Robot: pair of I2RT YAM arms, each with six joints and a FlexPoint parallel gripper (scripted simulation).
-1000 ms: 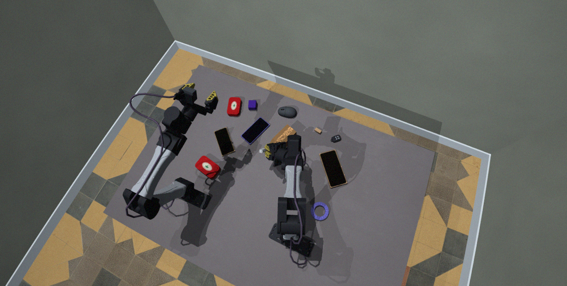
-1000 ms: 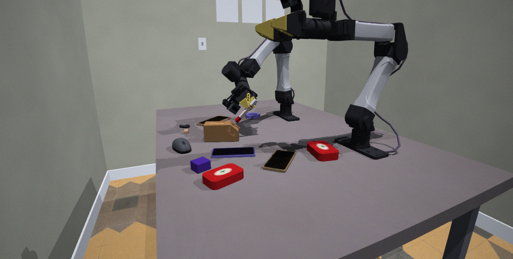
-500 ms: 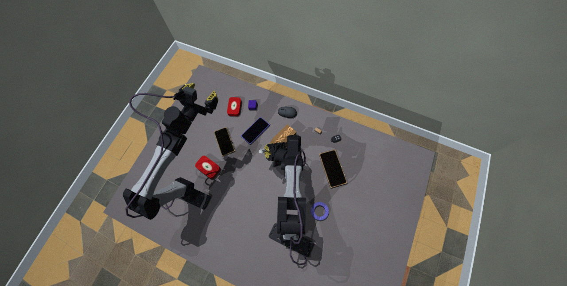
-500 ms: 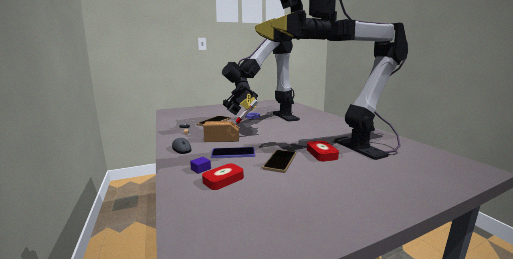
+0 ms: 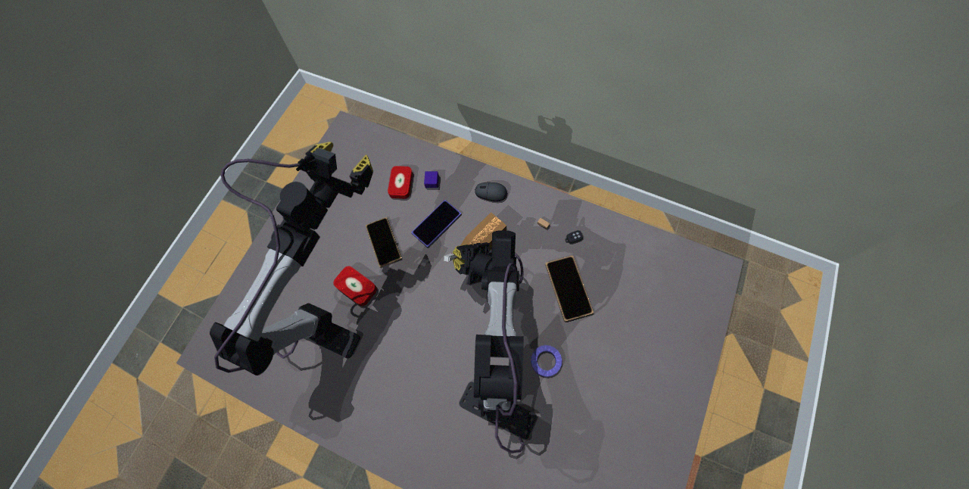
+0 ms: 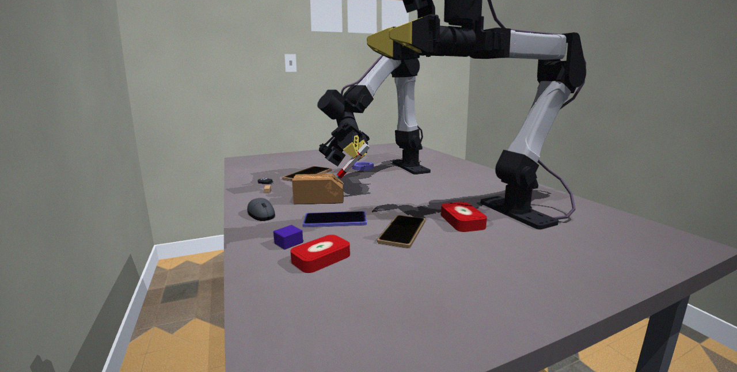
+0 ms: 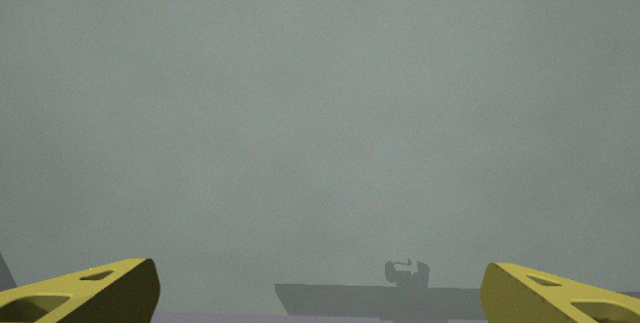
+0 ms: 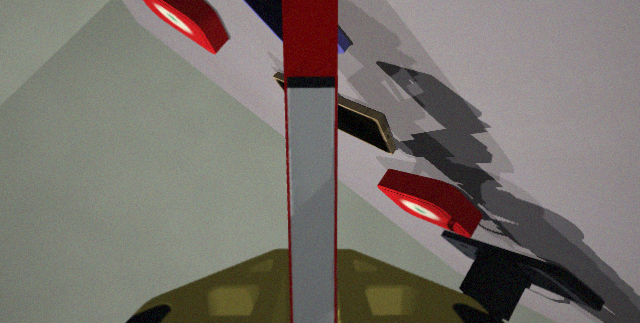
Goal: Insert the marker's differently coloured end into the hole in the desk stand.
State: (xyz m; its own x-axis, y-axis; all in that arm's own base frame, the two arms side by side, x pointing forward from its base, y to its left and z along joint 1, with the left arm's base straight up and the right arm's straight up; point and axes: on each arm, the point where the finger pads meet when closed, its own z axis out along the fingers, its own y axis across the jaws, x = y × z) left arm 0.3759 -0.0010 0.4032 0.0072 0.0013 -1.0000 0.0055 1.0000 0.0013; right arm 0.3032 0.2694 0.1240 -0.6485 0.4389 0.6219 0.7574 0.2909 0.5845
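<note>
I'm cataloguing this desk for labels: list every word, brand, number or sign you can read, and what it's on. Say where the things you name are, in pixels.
No words, brands or numbers are readable.
Two red tins point(image 5: 400, 190) point(image 5: 363, 293) point(image 6: 329, 257) point(image 6: 471, 223): a small green mark on a white oval, too small to make out.
Wall sheets point(image 6: 325, 11) point(image 6: 361, 12): dark header bars, no legible text.

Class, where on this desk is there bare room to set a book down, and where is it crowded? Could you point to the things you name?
Bare: the patch between the purple ring point(image 5: 537, 371) point(image 6: 363, 166) and the desk's right edge in the top view. Crowded: around the stand point(image 5: 482, 231) point(image 6: 316, 189), beside the marker point(image 6: 353, 160) point(image 8: 312, 163).
</note>
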